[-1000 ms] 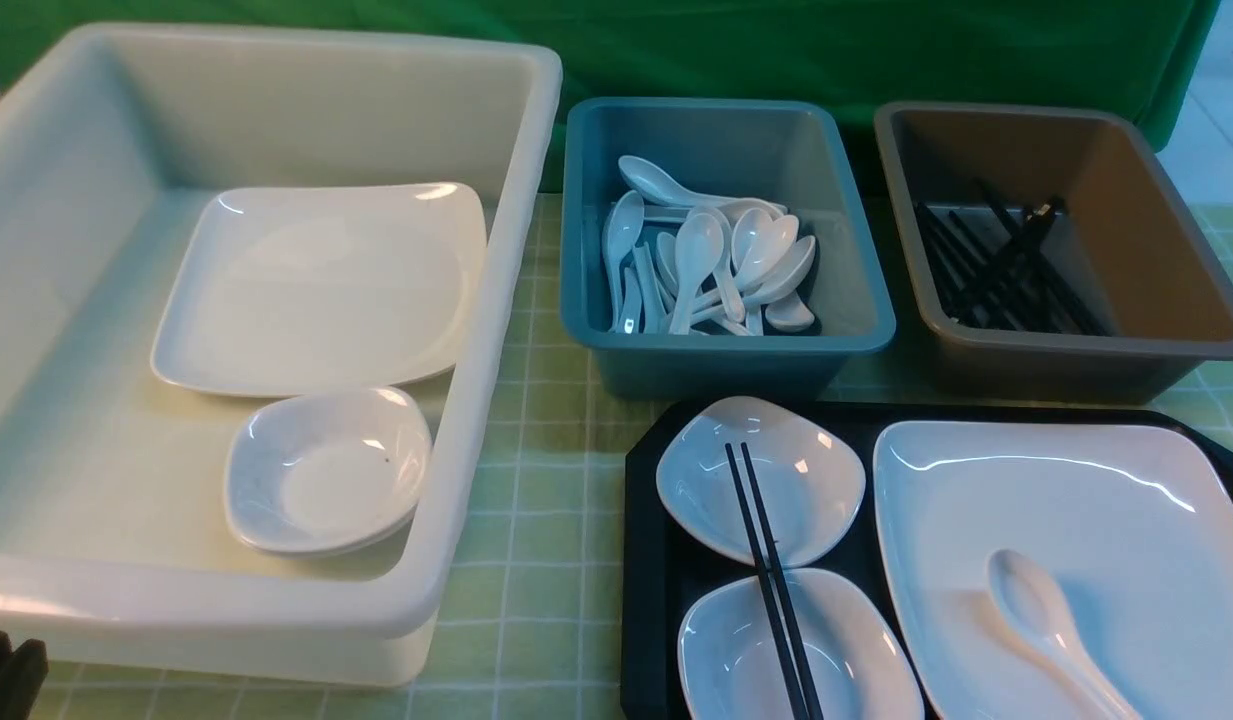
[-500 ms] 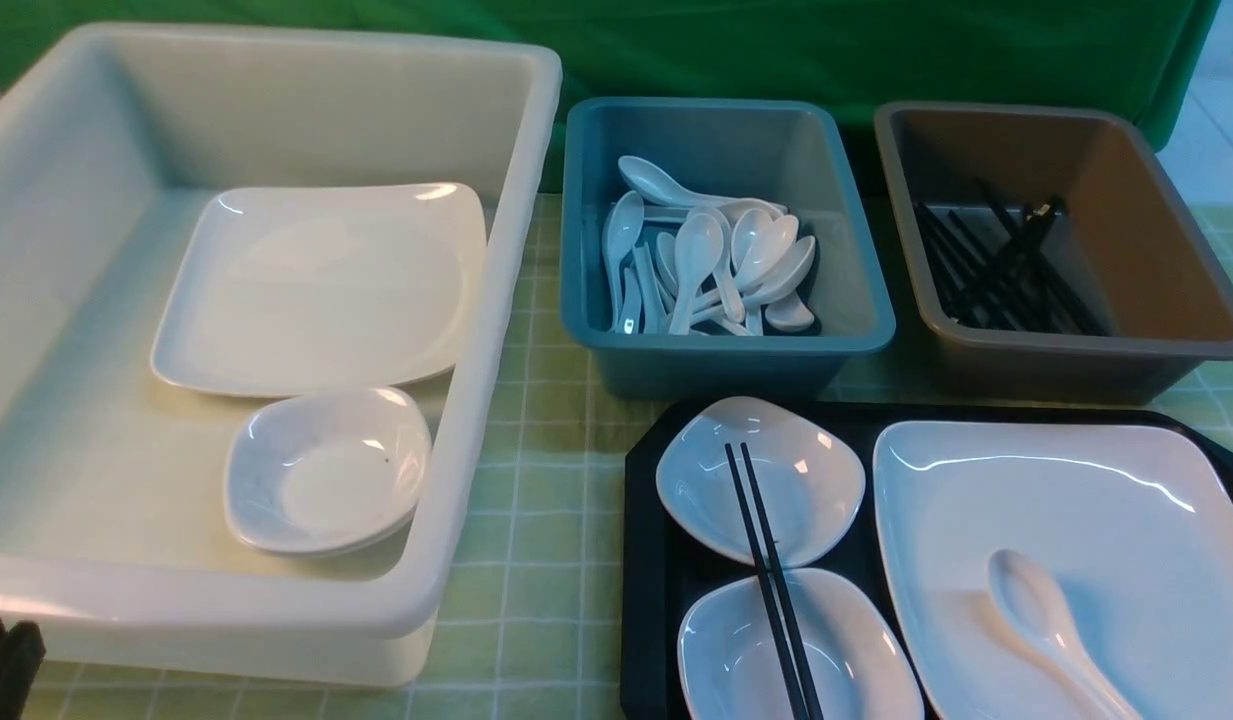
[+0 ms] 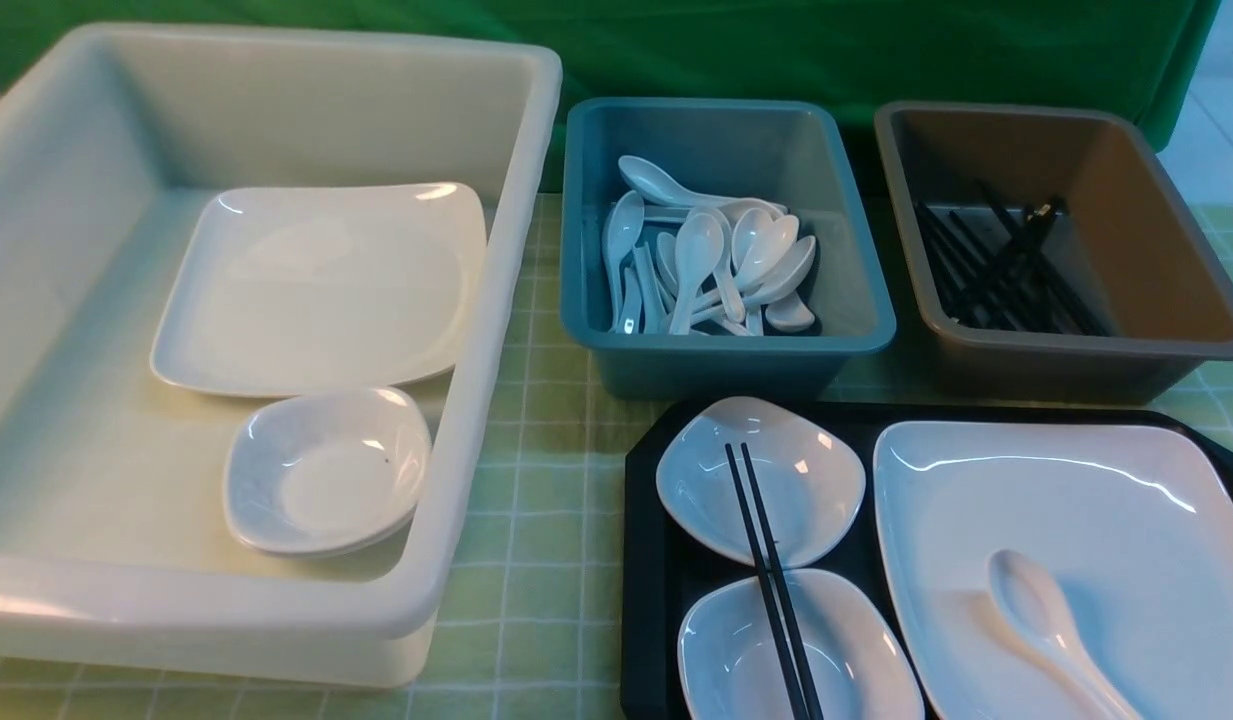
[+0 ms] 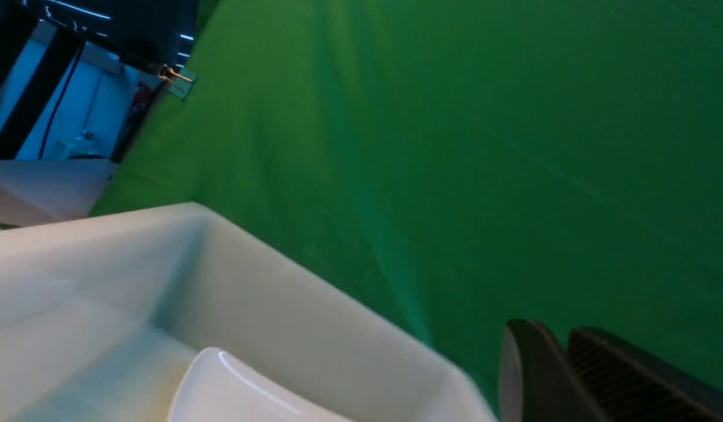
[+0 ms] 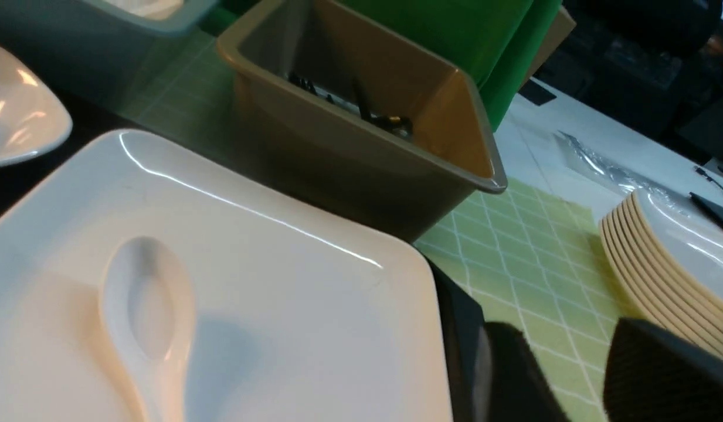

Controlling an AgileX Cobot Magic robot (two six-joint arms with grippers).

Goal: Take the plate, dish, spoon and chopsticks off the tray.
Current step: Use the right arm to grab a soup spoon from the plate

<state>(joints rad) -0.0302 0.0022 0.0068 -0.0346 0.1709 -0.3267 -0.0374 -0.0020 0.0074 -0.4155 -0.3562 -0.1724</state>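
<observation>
Green backdrop behind, pale checked cloth over the surface (image 3: 536,500). At the lower right of the front view, the black tray (image 3: 644,520) carries it all: the big plate (image 3: 1076,500) on the right with the spoon (image 3: 1036,610) lying in it, and the chopsticks (image 3: 766,560) across the upper dish (image 3: 816,470) and lower dish (image 3: 726,660). The left pincer (image 4: 546,328), by the white bin (image 4: 279,305), is pinched nearly together on nothing. The right pincer (image 5: 563,328) hangs spread and empty off the plate's corner.

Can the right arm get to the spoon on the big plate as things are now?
Probably yes. The spoon lies bare on the plate with nothing over it, and the right gripper hangs open beside the plate's corner, with nothing between them.
</observation>
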